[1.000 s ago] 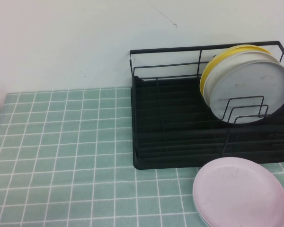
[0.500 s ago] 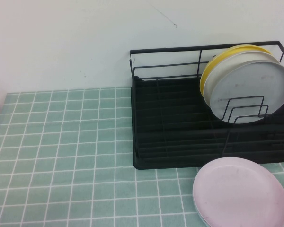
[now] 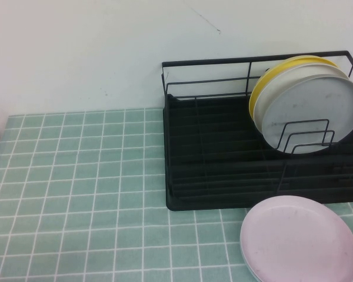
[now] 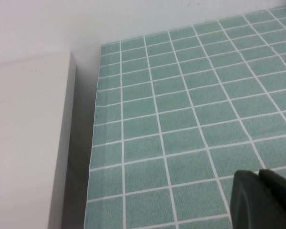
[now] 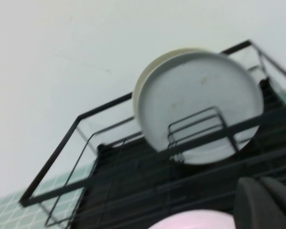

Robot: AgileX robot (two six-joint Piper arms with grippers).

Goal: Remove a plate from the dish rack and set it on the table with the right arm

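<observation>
The light-grey plate (image 3: 313, 104) stands upright in the wire loops at the right end of the black dish rack (image 3: 223, 176), with a white plate and a yellow plate (image 3: 257, 89) close behind it. Neither gripper shows in the high view. In the right wrist view, my right gripper (image 5: 260, 183) is shut and empty, low in front of the rack (image 5: 52, 162), well short of the grey plate (image 5: 200, 100). My left gripper (image 4: 259, 174) is shut and empty above the green tiled table (image 4: 181, 105) near its left edge.
A pale pink plate (image 3: 300, 242) lies flat on the table (image 3: 76, 176) just in front of the rack's right half; it also shows in the right wrist view (image 5: 195, 220). A white wall rises behind the rack. A white block (image 4: 28, 143) borders the table's left edge.
</observation>
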